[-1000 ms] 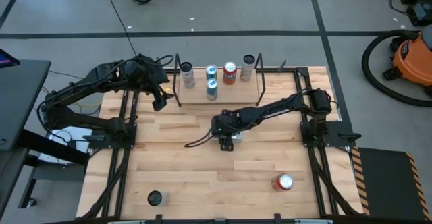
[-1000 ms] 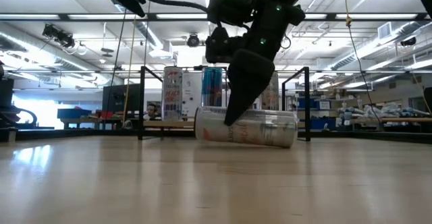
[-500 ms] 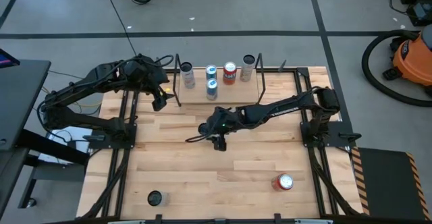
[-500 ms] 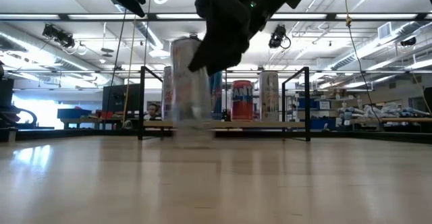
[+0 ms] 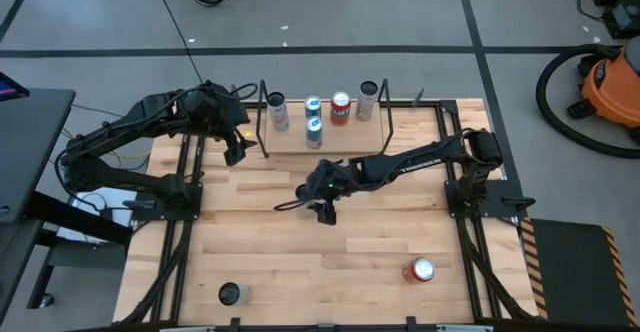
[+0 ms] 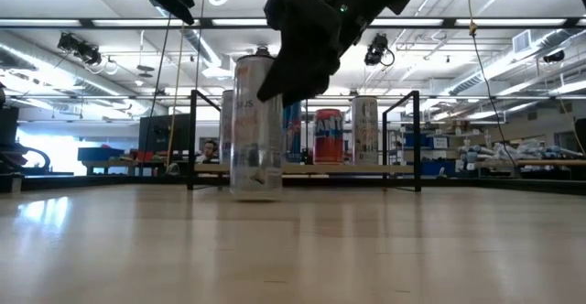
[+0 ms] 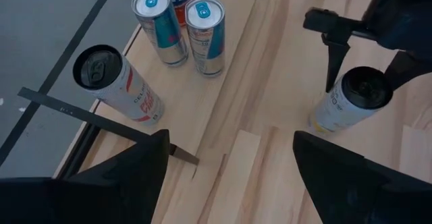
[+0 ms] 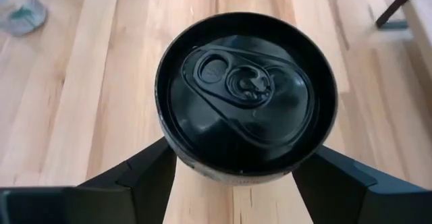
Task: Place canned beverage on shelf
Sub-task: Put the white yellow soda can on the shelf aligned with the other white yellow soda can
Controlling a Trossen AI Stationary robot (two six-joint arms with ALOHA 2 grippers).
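A tall pale can with a black top (image 6: 255, 125) stands upright on the wood table in front of the shelf, also seen in the right wrist view (image 8: 246, 92) and the left wrist view (image 7: 349, 101). My right gripper (image 5: 323, 204) is shut on it. The shelf (image 5: 350, 137), a light board between two black end frames at the table's far edge, carries several upright cans (image 5: 341, 107). My left gripper (image 5: 236, 150) hovers open and apart from everything, above the shelf's left end (image 7: 229, 156). My right gripper pinches the can's upper wall just under the rim (image 8: 177, 158) between its two fingers (image 8: 145, 173), one on each opposite side. The fingers slant down from above and from the table's right. The can stays upright with its base on the table (image 7: 318, 124).
A red can (image 5: 420, 269) stands upright near the front right. A dark-topped can (image 5: 231, 293) stands near the front left. The shelf's black end frames (image 5: 262, 122) (image 5: 384, 122) rise at either side of the board. Bare wood lies between the held can and the shelf.
The can lay on its side in my right gripper a second ago and has been turned upright. In doing so my right gripper rose, tipped and shifted a little toward the table's left. Both have moved only a little in the last half second.
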